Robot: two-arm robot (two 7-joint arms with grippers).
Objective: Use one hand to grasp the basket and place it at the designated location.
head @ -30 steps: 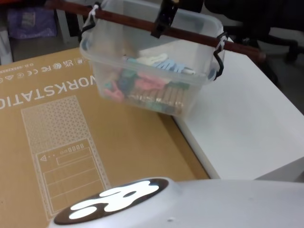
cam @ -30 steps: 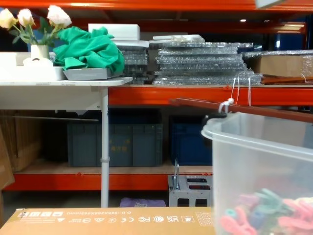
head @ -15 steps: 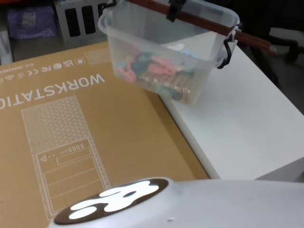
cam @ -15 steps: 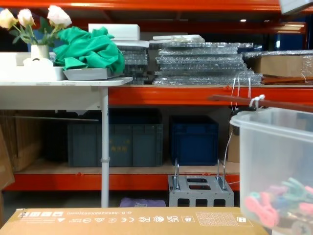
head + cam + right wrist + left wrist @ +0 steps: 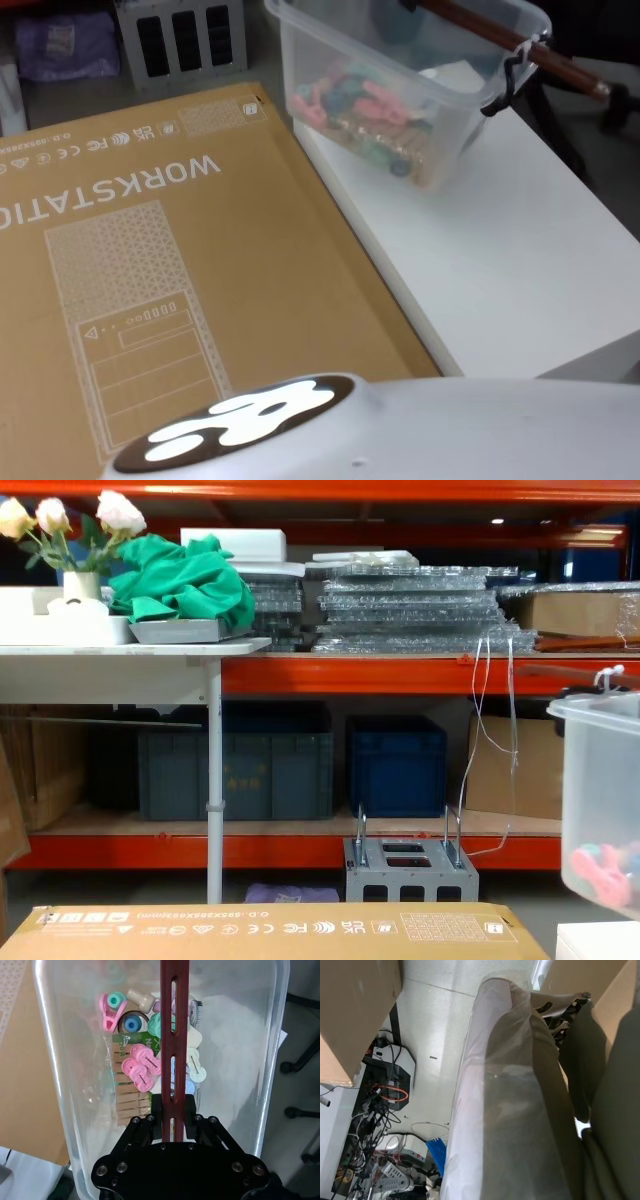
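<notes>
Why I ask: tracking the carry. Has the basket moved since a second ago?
Yes. In the head view, the basket has moved rightward, off the cardboard box and over the white table.

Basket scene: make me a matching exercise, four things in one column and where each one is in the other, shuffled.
Things:
1 basket
2 cardboard box
3 right end effector
4 grey metal crate

Places:
A low down, in front of the orange rack
B shut on the red-brown handle bar
C held above the white table
D lying flat beside the white table

Pairs: 1-C, 2-D, 3-B, 4-A
</notes>
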